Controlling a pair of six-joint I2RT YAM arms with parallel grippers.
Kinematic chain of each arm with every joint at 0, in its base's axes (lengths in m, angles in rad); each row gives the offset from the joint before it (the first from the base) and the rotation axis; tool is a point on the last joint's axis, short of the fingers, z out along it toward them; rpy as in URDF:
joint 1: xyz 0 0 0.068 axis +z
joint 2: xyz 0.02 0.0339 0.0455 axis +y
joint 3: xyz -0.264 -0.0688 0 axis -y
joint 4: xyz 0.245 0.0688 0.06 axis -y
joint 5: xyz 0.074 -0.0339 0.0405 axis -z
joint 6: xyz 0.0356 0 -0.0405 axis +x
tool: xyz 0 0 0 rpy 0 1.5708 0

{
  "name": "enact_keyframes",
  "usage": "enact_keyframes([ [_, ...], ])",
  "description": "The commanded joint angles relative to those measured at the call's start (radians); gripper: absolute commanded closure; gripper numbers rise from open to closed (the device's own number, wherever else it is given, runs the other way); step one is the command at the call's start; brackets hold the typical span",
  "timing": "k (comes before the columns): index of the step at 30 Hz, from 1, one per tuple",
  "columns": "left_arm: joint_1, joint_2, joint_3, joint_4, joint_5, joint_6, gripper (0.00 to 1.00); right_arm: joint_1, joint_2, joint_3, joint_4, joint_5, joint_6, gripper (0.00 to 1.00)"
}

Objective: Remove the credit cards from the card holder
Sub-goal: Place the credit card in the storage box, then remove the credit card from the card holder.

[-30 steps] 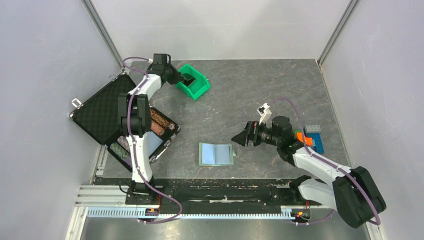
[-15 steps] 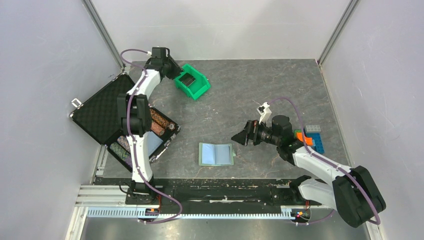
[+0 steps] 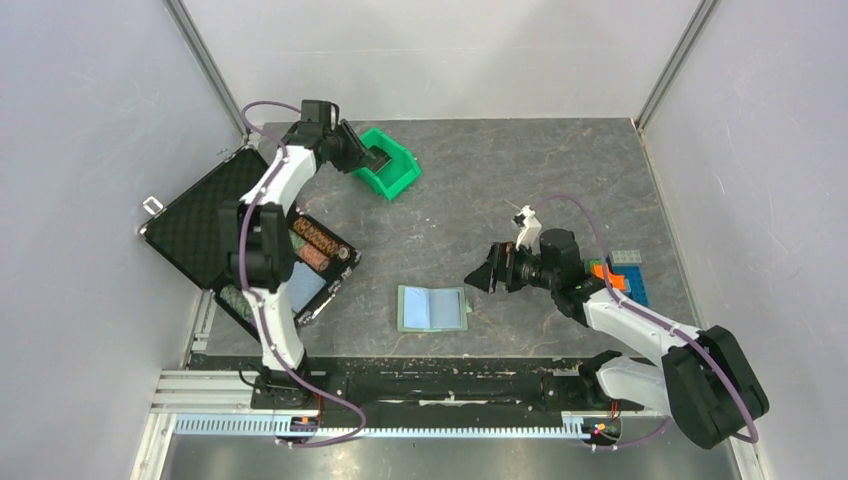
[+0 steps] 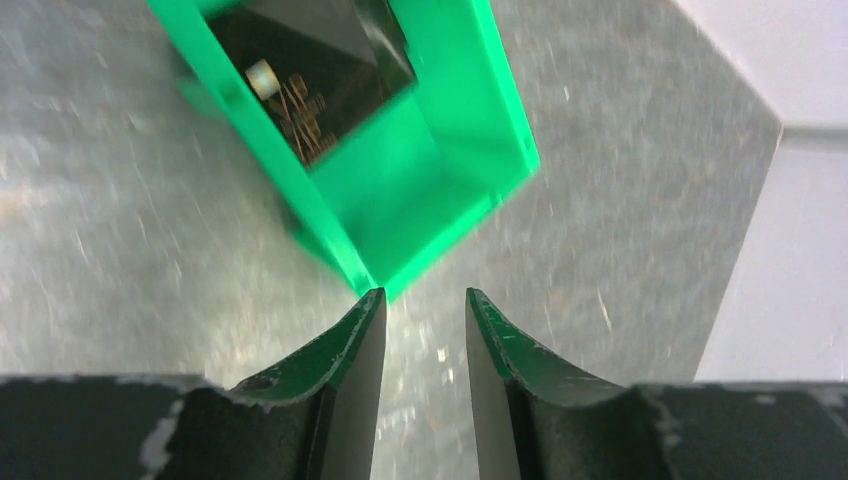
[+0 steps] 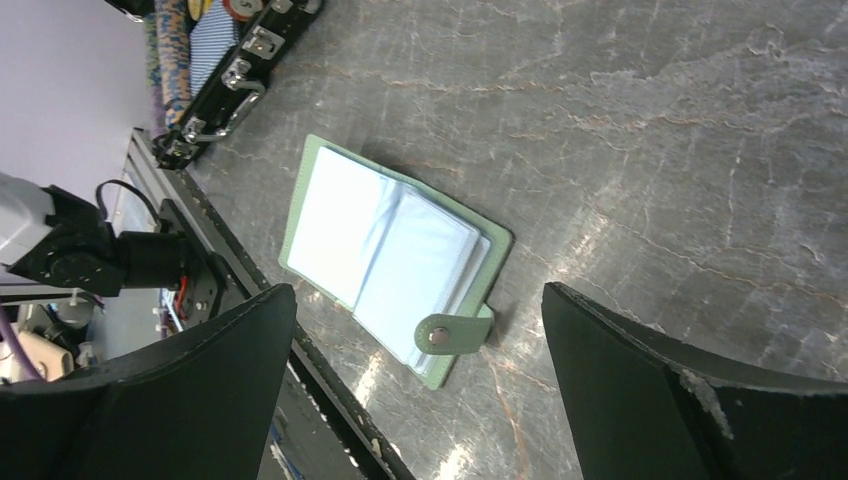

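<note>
The card holder (image 3: 432, 308) lies spread open on the table near the front edge, light blue panels up, and no card shows in it. It also shows in the right wrist view (image 5: 385, 250), with its closing tab (image 5: 455, 331) pointing toward me. My right gripper (image 3: 481, 277) hovers just right of it, wide open and empty (image 5: 415, 300). My left gripper (image 3: 366, 158) is at the left edge of the green bin (image 3: 402, 178), open and empty (image 4: 421, 295). A dark credit card (image 4: 305, 65) lies inside the bin (image 4: 440, 150).
An open black foam-lined case (image 3: 200, 215) holding rows of poker chips (image 3: 318, 243) stands at the left, and its latched edge shows in the right wrist view (image 5: 235, 60). Blue and orange bricks (image 3: 625, 272) sit at the right. A metal rail (image 3: 400, 385) runs along the near edge.
The left arm has swung its elbow to the left, and its gripper backed off and came back to the bin's left edge. The right gripper and the card holder have barely moved.
</note>
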Motion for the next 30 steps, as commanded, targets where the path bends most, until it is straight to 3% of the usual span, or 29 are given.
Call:
enact_keyframes([
  [1,-0.06,-0.235,-0.144,-0.062,0.07,0.115,0.58,-0.003,-0.015,0.015,-0.044,0.034,-0.068,0.05],
  [10,-0.212,-0.603,-0.525,-0.091,0.064,0.15,0.55,-0.002,-0.056,-0.08,-0.038,0.031,-0.105,0.09],
  [20,-0.321,-0.933,-0.869,-0.072,0.156,0.091,0.52,0.039,-0.163,-0.161,0.004,0.002,-0.064,0.24],
  [25,-0.393,-1.047,-1.067,0.094,0.219,-0.04,0.53,0.159,-0.193,-0.184,0.069,0.098,0.032,0.25],
  [30,-0.425,-1.042,-1.17,0.255,0.265,-0.115,0.55,0.273,-0.156,-0.173,0.152,0.191,0.116,0.26],
])
